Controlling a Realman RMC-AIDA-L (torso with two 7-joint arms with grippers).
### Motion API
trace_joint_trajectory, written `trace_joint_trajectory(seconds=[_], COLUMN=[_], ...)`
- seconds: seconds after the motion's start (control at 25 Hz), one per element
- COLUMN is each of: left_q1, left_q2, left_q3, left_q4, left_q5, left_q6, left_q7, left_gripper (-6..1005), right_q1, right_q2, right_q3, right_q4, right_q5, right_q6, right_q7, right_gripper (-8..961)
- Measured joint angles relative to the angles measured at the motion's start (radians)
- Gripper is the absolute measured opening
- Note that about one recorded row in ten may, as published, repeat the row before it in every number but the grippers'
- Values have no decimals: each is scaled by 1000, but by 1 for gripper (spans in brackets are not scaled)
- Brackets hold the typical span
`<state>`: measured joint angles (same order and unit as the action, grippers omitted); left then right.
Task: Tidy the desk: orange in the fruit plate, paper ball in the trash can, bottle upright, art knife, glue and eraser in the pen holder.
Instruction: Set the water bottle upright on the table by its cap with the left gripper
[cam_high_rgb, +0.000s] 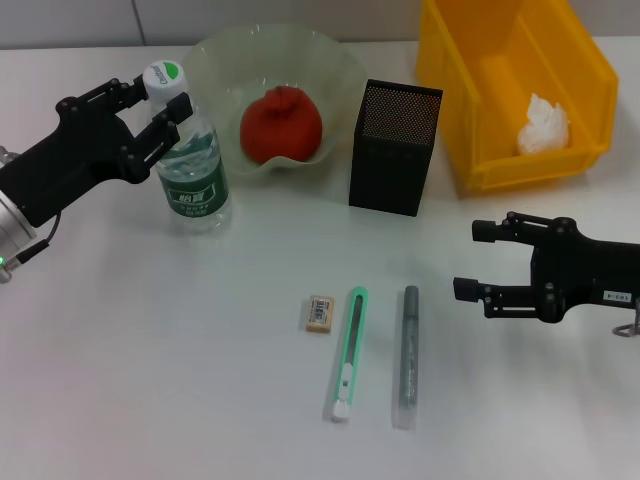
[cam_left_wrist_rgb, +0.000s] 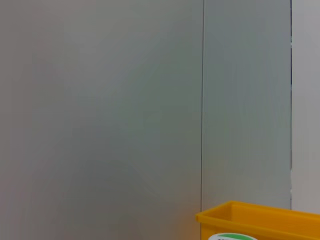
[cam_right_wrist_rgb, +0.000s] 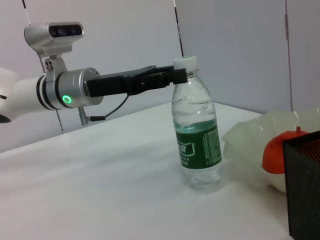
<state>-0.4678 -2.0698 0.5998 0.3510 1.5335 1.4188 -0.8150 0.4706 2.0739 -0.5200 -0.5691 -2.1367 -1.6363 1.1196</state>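
Holding the upright bottle (cam_high_rgb: 195, 170) at ten o'clock, my left gripper (cam_high_rgb: 160, 112) clasps its neck; my right gripper (cam_high_rgb: 480, 260) idles released. Orange (cam_high_rgb: 281, 124) plated, paper ball (cam_high_rgb: 543, 124) binned. Eraser (cam_high_rgb: 319, 312), art knife (cam_high_rgb: 347, 353), glue (cam_high_rgb: 408, 356) remain at six o'clock.

orange (cam_high_rgb: 281, 123) in fruit plate (cam_high_rgb: 215, 60), bottle (cam_high_rgb: 193, 160) left of it.

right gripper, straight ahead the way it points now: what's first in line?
Likely nothing nearby: the right gripper points leftward over bare white desk, between the black mesh pen holder and grey glue stick. Depth unclear.
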Motion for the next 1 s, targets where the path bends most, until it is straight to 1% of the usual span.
trace_joint_trajectory(seconds=[0.48, 0.6, 1.0], left_q1=[0, -3, -5], left_q2=[0, 1, 1], left_q3=[4, 1, 0], left_q4=[-2, -30, -33], left_q5=[0, 0, 0], left_q6=[-13, -21, -20], left_q7=[20, 46, 50], left_gripper=[491, 496, 510], right_q1=[-2, -2, -3], right_q2=[0, 0, 0], right_q3=[-1, -2, -2], right_q4=[0, 0, -3], right_q5=[0, 0, -2], right_q6=[-4, -4, -3], right_q7=[4, 5, 14], right_gripper=[832, 832, 833])
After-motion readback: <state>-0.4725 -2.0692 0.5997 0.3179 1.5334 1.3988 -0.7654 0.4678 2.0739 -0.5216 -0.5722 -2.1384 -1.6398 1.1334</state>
